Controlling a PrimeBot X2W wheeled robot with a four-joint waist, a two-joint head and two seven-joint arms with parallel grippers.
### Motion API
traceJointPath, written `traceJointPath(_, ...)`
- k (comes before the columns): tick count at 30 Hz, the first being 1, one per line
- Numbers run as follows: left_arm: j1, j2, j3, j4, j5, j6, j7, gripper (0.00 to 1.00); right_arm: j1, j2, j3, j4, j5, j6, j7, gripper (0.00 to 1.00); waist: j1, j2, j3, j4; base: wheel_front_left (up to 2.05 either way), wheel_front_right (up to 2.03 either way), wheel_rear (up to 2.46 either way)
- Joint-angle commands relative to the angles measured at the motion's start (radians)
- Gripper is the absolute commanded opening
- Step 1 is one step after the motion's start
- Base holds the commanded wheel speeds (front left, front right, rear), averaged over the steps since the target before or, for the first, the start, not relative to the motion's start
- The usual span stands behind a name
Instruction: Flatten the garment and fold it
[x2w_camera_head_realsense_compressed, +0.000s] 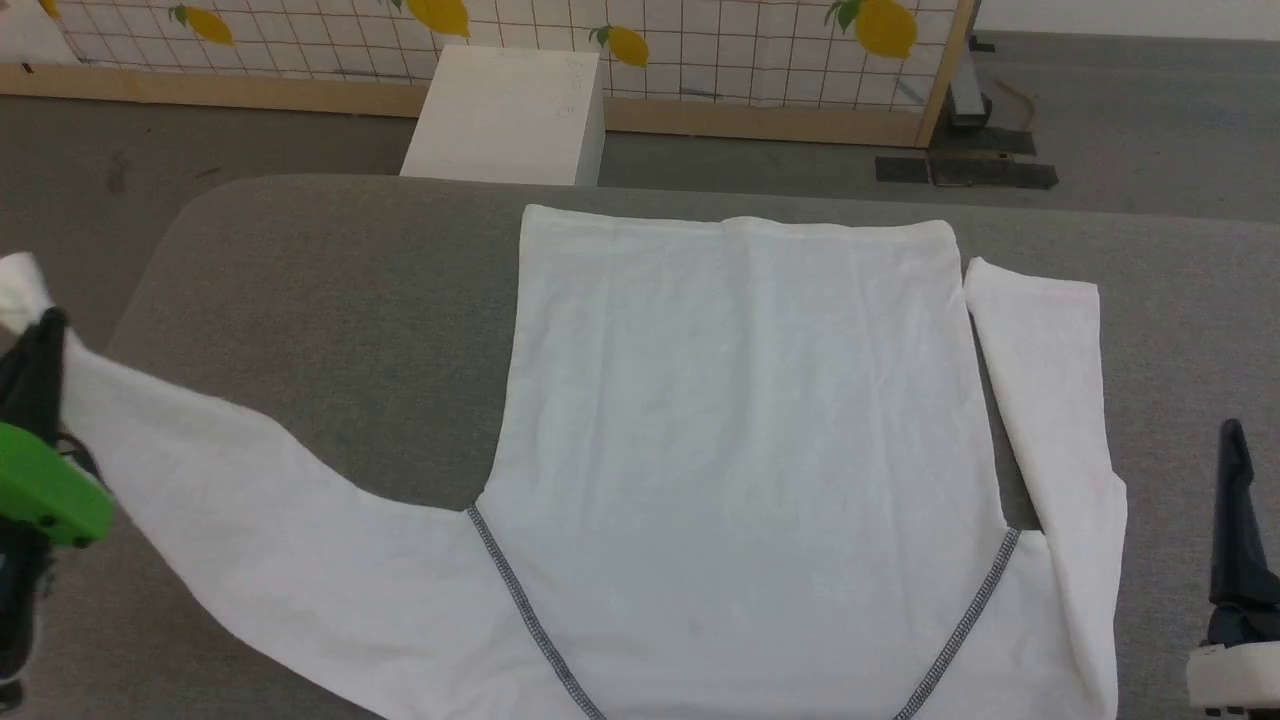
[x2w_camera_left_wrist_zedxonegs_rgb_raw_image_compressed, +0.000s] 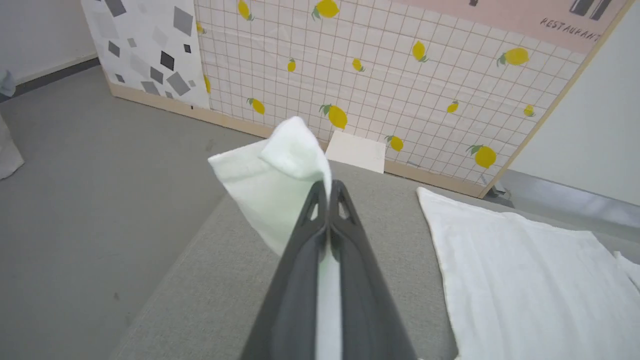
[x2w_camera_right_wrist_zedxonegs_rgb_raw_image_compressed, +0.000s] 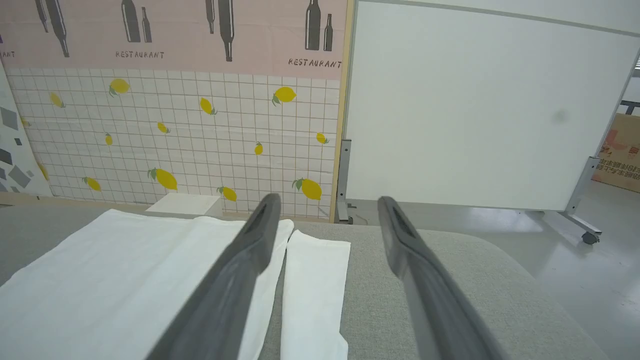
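The garment (x2w_camera_head_realsense_compressed: 740, 440), a white long-sleeved shirt with dark zigzag shoulder seams, lies flat on the grey table (x2w_camera_head_realsense_compressed: 330, 300), hem toward the far edge. Its right sleeve (x2w_camera_head_realsense_compressed: 1050, 400) lies straight alongside the body. Its left sleeve (x2w_camera_head_realsense_compressed: 260, 510) stretches out to the table's left edge, where my left gripper (x2w_camera_head_realsense_compressed: 35, 350) is shut on the cuff (x2w_camera_left_wrist_zedxonegs_rgb_raw_image_compressed: 280, 165), lifted above the table. In the left wrist view the cuff sticks up past the closed fingertips of the left gripper (x2w_camera_left_wrist_zedxonegs_rgb_raw_image_compressed: 328, 186). My right gripper (x2w_camera_right_wrist_zedxonegs_rgb_raw_image_compressed: 327, 210) stands open with nothing in it, at the right of the table (x2w_camera_head_realsense_compressed: 1235, 440), beside the right sleeve (x2w_camera_right_wrist_zedxonegs_rgb_raw_image_compressed: 312, 285).
A white box (x2w_camera_head_realsense_compressed: 510, 115) stands on the floor behind the table, before a lemon-patterned screen (x2w_camera_head_realsense_compressed: 700, 40). A whiteboard on wheels (x2w_camera_right_wrist_zedxonegs_rgb_raw_image_compressed: 480, 110) stands to the right. The table's rounded left corner (x2w_camera_head_realsense_compressed: 190, 215) is near the left gripper; grey floor lies beyond.
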Motion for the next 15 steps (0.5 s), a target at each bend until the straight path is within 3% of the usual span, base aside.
traceJointPath(1, 0.015, -0.027, -0.027, -0.04, 0.014, 0.008, -0.014, 0.0, 0.0, 0.0, -0.011, -0.01, 0.0, -0.002, 0.005, 1.0, 0.0001, 0.0, -0.001, -0.002, 0.0, 0.0, 0.0)
traceJointPath(9, 0.017, -0.178, -0.276, -0.247, 0.126, 0.041, -0.05, 0.0, -0.013, 0.0, -0.032, -0.045, -0.006, -0.002, 0.03, 1.0, 0.0001, 0.0, 0.002, -0.031, 0.0, 0.0, 0.0)
traceJointPath(13, 0.03, -0.225, -0.382, -0.275, 0.218, 0.054, -0.091, 0.0, -0.014, 0.0, -0.051, -0.051, -0.006, -0.002, 0.035, 1.0, 0.0001, 0.0, 0.007, -0.049, 0.0, 0.0, 0.0)
traceJointPath(15, 0.034, -0.243, -0.453, -0.264, 0.255, 0.04, -0.103, 0.0, -0.012, 0.0, -0.06, -0.054, -0.003, -0.002, 0.038, 1.0, 0.0001, 0.0, 0.009, -0.057, 0.0, 0.0, 0.0)
